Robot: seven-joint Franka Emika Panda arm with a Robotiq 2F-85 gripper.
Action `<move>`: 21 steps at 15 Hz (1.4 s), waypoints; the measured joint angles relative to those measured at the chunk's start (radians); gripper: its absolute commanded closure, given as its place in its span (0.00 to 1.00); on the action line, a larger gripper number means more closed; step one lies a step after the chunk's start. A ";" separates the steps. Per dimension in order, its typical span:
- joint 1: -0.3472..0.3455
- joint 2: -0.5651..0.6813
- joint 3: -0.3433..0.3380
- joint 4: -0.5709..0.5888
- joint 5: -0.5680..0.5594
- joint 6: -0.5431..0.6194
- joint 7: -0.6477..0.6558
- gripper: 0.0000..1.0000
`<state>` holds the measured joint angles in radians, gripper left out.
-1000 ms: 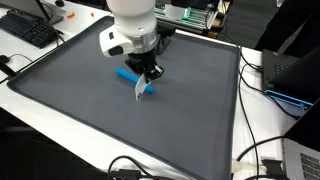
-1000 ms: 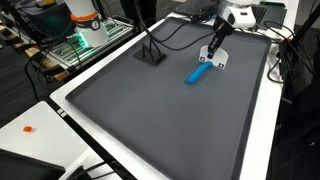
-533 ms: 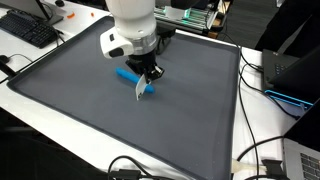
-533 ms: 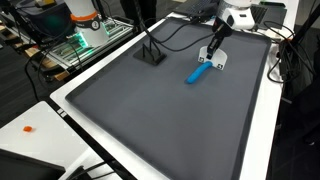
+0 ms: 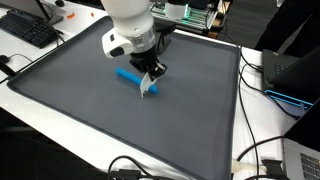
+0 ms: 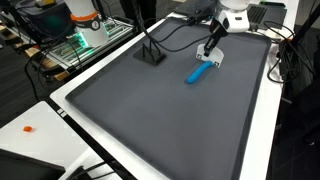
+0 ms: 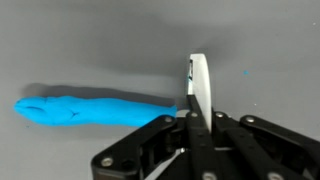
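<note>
Wrist view: closed pincer [image 7: 197, 80] hides one end of blue object [image 7: 85, 110].

The roll of blue dough lies on the mat [image 5: 80, 115] covering the worktop [image 5: 45, 110]. The pincer [image 7: 196, 118] stands over one end of it, and the card [image 7: 198, 85] in it is upright and touches that end. A keyboard [image 5: 30, 30] lies beyond the mat's corner.
</note>
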<state>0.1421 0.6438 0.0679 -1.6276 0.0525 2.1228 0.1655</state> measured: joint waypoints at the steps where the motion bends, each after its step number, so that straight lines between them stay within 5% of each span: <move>1: -0.002 -0.004 0.006 -0.007 0.013 0.000 -0.014 0.99; 8: -0.003 -0.039 0.034 -0.033 0.040 0.001 -0.068 0.99; 21: -0.019 -0.132 -0.022 -0.068 -0.007 0.005 -0.070 0.99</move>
<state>0.1228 0.5116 0.0462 -1.6956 0.0452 2.1280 0.0958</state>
